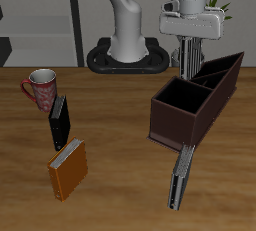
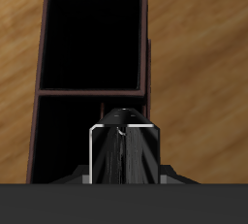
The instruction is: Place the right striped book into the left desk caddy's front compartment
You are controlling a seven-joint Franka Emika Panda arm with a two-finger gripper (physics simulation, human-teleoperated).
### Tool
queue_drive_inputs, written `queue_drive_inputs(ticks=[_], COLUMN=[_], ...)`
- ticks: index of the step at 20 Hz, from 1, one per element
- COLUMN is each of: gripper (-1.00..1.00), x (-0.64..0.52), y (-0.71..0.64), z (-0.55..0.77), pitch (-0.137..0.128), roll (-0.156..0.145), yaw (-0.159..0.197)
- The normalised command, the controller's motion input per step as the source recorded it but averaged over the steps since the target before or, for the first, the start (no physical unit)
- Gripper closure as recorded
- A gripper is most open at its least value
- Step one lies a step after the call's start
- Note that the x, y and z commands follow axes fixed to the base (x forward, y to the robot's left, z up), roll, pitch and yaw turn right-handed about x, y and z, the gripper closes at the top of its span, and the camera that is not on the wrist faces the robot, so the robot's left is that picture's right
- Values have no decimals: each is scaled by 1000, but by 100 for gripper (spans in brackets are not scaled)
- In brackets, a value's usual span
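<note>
Your gripper (image 1: 191,63) is clamped on the right striped book (image 2: 124,143), holding it upright just above the left desk caddy (image 1: 178,121), over its rear compartment.

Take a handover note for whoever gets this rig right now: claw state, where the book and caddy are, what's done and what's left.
Claw: shut on the right striped book, which hangs upright.
Position: over the left desk caddy, book not yet lowered in.
Done: book picked up and carried to the caddy.
Left: line up with the front compartment, lower, release.
The other striped book lies on the table before the caddy. Leave it.
</note>
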Motion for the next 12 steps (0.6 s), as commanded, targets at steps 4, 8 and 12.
queue_drive_inputs(ticks=[4,8,12], gripper=[100,100,100], x=[66,38,46], y=[39,76,63], z=[-129,-174,-138], pitch=[21,34,8], roll=[-2,14,18], yaw=[-6,-15,0])
